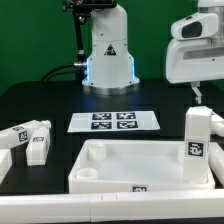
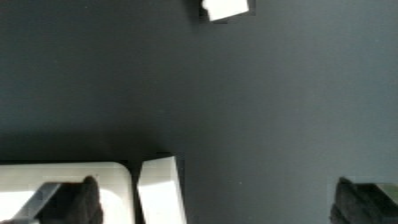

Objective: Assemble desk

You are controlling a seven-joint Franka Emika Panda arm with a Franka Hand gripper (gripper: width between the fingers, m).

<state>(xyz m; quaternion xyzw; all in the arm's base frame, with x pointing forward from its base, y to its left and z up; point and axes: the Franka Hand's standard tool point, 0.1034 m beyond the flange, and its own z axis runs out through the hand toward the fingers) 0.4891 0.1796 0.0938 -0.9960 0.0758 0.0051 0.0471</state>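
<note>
The gripper (image 1: pixel 197 92) hangs with its fingers (image 2: pixel 63 200) spread wide and nothing between them, above the table, behind and to the right of a leg (image 1: pixel 198 135) standing upright at the exterior view's right end of the desk top (image 1: pixel 120 162). The top lies rim-up on the table, its long axis across that view. I judge that one leg is fitted. The loose legs (image 1: pixel 28 140), two lying to its left and one to its right, remain to be fitted.

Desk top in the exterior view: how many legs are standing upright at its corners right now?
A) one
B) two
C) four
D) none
A: a single leg stands upright at a corner of the desk top, on the exterior view's right, while two other legs lie loose off to the exterior view's left and one at its right.
</note>
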